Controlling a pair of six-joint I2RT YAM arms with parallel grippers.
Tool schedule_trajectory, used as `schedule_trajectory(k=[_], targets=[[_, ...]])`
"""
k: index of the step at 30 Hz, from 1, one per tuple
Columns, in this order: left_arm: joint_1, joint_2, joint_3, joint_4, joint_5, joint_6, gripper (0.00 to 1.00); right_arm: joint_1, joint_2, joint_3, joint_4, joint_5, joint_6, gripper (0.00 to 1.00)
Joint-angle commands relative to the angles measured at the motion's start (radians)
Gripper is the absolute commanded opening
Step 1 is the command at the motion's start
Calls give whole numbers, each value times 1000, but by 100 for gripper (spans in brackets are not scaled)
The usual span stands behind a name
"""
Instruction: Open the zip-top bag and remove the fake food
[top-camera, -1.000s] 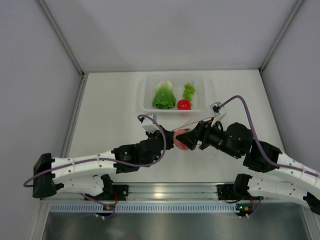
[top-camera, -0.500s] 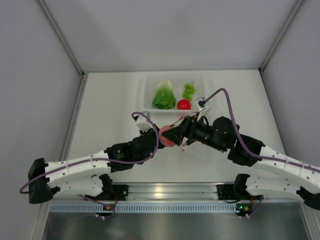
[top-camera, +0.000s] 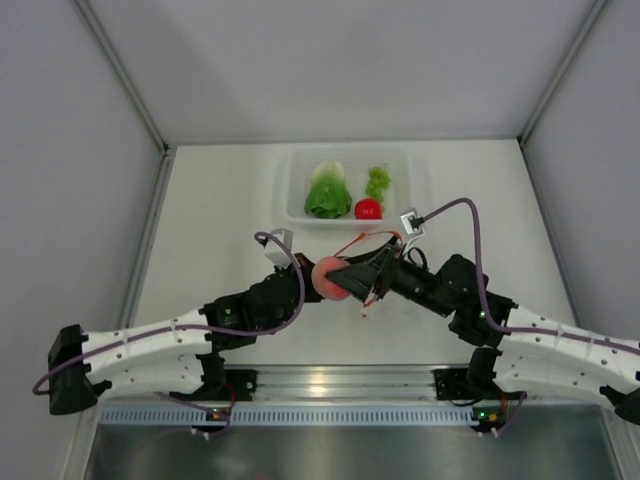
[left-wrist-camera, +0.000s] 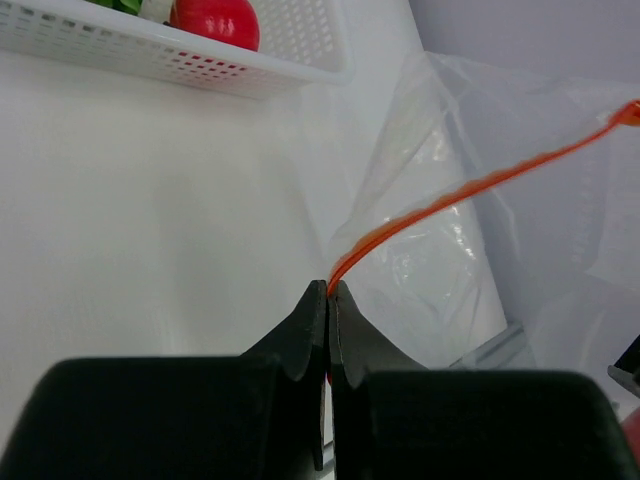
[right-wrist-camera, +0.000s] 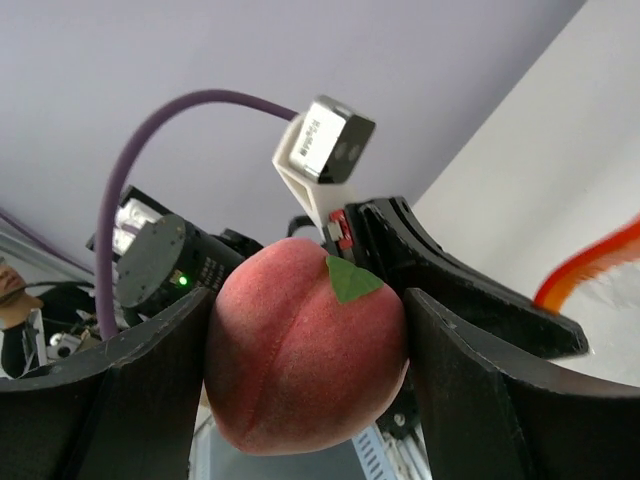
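Observation:
My right gripper (top-camera: 335, 276) is shut on a pinkish-red round fruit (top-camera: 324, 280) of the fake food, held above the table centre; in the right wrist view the fruit (right-wrist-camera: 300, 350) fills the gap between both fingers (right-wrist-camera: 480, 385). My left gripper (left-wrist-camera: 329, 292) is shut on the end of the orange-red zip strip (left-wrist-camera: 480, 185) of the clear zip-top bag (left-wrist-camera: 450, 260), which hangs to the right. From above, the strip (top-camera: 365, 240) arcs over the right gripper. The lettuce (top-camera: 327, 192), grape bunch (top-camera: 377, 182) and red tomato (top-camera: 368, 209) lie in the tray.
The clear rectangular tray (top-camera: 290, 205) stands at the back centre of the white table; its perforated wall (left-wrist-camera: 200, 62) shows at the top of the left wrist view. Grey walls enclose the table left, right and behind. Both arms meet just in front of the tray.
The right gripper has carried the fruit leftward. The left arm has pulled back to the left, still pinching the zip strip.

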Motion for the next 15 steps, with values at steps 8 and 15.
schedule_trajectory(k=[8,15], targets=[[-47,22,-35,222,46,-70,0,8,67,14,395,17,52,25],[-49,-13,-36,82,-136,-89,0,7,35,161,78,159,-52,25]])
